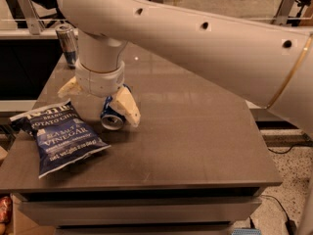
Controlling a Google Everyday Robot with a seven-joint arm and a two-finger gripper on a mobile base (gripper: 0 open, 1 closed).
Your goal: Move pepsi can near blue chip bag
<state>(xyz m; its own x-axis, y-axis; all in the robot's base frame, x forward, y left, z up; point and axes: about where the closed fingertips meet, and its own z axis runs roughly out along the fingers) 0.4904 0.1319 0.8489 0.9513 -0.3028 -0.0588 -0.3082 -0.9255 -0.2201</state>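
Release step, by my judgement: pepsi can (pixel 112 117) lies on its side on the bench (pixel 195 131), just beside the blue chip bag (pixel 58 140) at its 2 o'clock; pincer (pixel 98 105) straddles it, released; next, lift straight clear.

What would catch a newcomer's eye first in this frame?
The big white robot arm sweeps across the top of the view, ending in the gripper low over the left part of the dark table with its fingers spread. Beside one finger the pepsi can lies on its side, just right of the blue chip bag lying flat at front left. A taller can stands at the back-left corner.
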